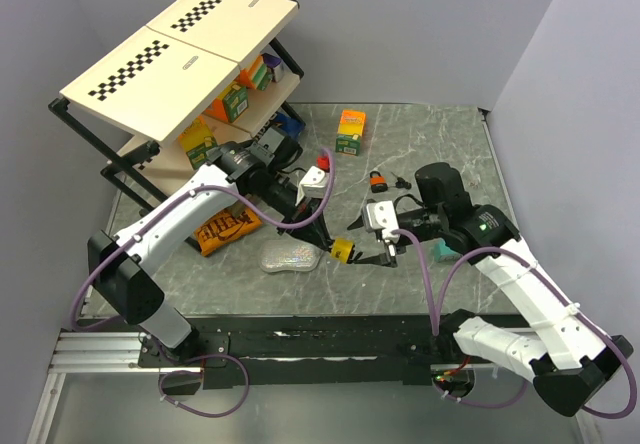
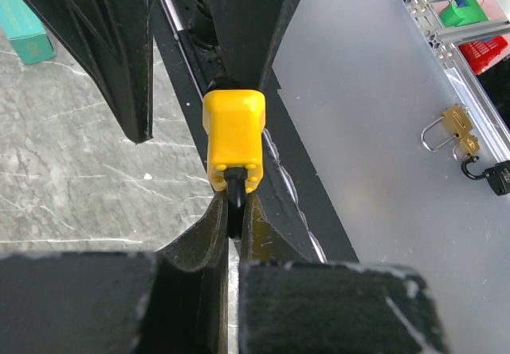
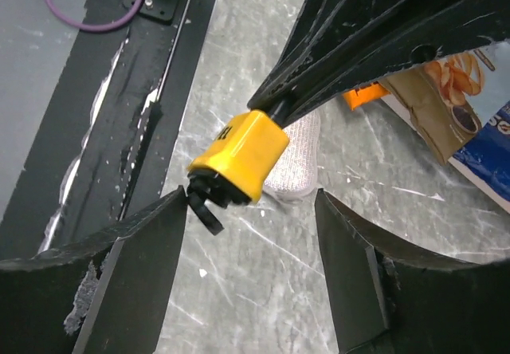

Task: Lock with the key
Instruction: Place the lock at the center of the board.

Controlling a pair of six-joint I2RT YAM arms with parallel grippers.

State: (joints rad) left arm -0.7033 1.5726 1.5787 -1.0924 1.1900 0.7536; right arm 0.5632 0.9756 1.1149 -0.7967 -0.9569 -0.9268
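Note:
My left gripper (image 1: 330, 239) is shut on the black shackle (image 2: 234, 202) of a yellow padlock (image 1: 342, 251) and holds it above the table. In the left wrist view the padlock body (image 2: 233, 139) sticks out beyond my fingertips. A black key (image 3: 204, 208) sits in the padlock's (image 3: 239, 156) far end. My right gripper (image 1: 385, 254) is open, and in the right wrist view (image 3: 247, 234) its jaws stand either side of the key end. Its left finger (image 3: 135, 274) is right beside the key; I cannot tell if they touch.
A white mesh pouch (image 1: 290, 258) and an orange snack bag (image 1: 222, 230) lie under the left arm. A tilted shelf (image 1: 180, 54) with boxes stands back left. An orange-green box (image 1: 351, 130), a small padlock (image 1: 378, 179) and a teal object (image 1: 441, 252) lie nearby.

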